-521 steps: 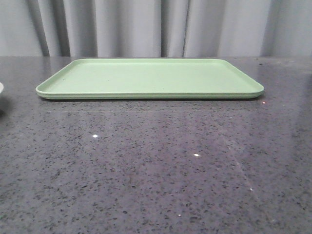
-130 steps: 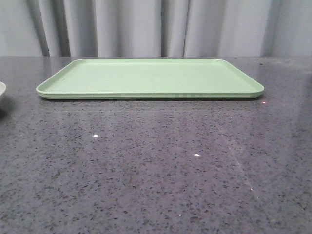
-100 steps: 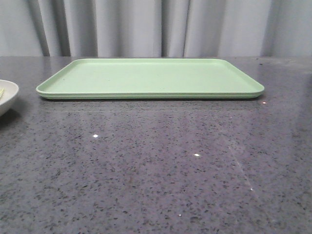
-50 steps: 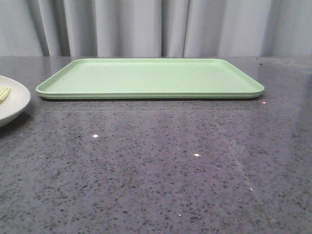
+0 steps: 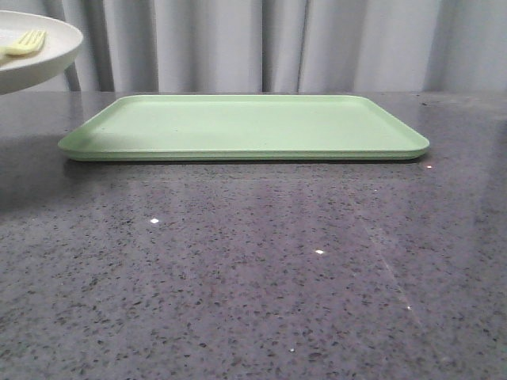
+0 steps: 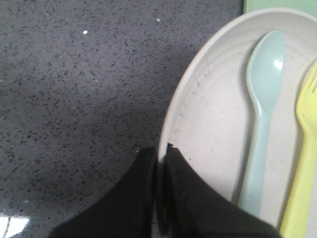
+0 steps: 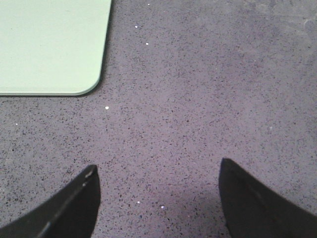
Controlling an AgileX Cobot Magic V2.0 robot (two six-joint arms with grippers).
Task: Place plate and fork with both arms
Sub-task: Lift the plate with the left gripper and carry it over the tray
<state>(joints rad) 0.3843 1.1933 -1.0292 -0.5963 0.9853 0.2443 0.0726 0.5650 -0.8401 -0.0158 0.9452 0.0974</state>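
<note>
The left end effector [image 6: 161, 163] is clamped on the rim of the plate [image 6: 218, 124], which is up in the air above the counter [image 5: 253, 269], off to the left of the green tray [image 5: 245, 127]. The yellow fork [image 6: 304, 168] lies on the plate right beside a pale blue spoon [image 6: 262, 114]. The right end effector [image 7: 158, 193] hangs over bare counter near the tray's corner, fingers wide apart and holding nothing.
</note>
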